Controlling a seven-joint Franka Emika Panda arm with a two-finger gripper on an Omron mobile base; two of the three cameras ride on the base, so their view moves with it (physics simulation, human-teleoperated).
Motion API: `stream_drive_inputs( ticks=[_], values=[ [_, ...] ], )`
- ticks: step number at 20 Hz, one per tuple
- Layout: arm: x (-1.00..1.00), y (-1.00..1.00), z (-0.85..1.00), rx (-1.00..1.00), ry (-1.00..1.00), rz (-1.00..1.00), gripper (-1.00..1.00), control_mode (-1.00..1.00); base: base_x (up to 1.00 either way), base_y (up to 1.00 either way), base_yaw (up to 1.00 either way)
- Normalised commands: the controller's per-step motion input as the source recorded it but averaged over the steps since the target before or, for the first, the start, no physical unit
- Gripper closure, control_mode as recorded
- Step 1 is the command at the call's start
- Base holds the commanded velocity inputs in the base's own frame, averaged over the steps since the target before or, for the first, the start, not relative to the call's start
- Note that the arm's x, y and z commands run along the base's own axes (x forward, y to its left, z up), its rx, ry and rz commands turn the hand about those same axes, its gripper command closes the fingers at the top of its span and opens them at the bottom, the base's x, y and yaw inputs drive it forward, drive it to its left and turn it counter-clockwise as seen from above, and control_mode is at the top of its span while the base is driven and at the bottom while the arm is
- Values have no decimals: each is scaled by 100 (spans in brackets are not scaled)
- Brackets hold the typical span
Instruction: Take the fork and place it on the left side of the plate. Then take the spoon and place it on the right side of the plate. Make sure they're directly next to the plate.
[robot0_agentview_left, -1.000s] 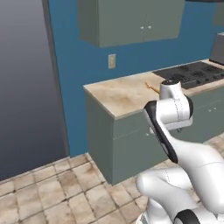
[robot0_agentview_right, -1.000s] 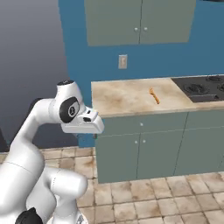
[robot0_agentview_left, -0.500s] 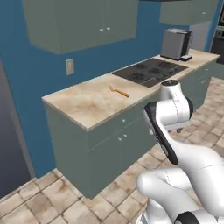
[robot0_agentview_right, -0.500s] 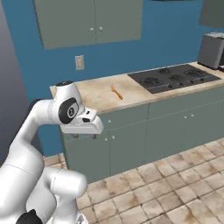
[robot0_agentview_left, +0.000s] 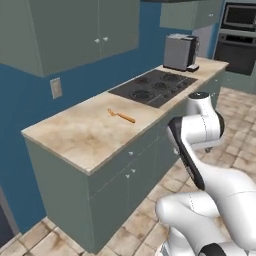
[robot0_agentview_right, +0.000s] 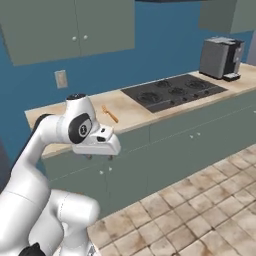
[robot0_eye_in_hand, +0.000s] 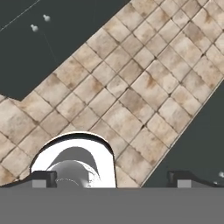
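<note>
The orange fork (robot0_agentview_left: 121, 116) lies flat on the beige counter (robot0_agentview_left: 85, 137), a little left of the cooktop; the right base view has the fork (robot0_agentview_right: 110, 114) just behind my arm. My gripper (robot0_agentview_right: 100, 157) hangs in front of the counter's cabinet doors, lower than the countertop and pointing down at the floor. In the hand view the gripper (robot0_eye_in_hand: 113, 178) is open, its fingertips (robot0_eye_in_hand: 41, 177) far apart with floor tiles and part of my own white body between them. The plate and the spoon are out of view.
A black cooktop (robot0_agentview_left: 155, 86) is set into the counter right of the fork. A grey coffee machine (robot0_agentview_right: 220, 57) stands at the far end. Wall cabinets (robot0_agentview_left: 65, 30) hang above. A built-in oven (robot0_agentview_left: 240, 20) is at the far right. Tiled floor (robot0_agentview_right: 200, 200) lies before the cabinets.
The whole picture has shifted: the base has turned to the right, bringing the cooktop and coffee machine into view. The arm's pose and the open gripper look unchanged.
</note>
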Motion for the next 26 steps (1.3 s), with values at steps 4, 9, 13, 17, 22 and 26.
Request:
stream_drive_inputs(
  ticks=[4, 9, 13, 17, 22, 26],
  values=[
    [0, 0, 0, 0, 0, 0, -100, 100, 84, 0, 0],
    [0, 0, 0, 0, 0, 0, -100, 100, 73, -2, 9],
    [0, 0, 0, 0, 0, 0, -100, 100, 54, -20, 32],
    [0, 0, 0, 0, 0, 0, -100, 100, 36, -39, 38],
    [0, 0, 0, 0, 0, 0, -100, 100, 34, -47, 38],
    [0, 0, 0, 0, 0, 0, -100, 100, 41, -40, 38]
  ],
)
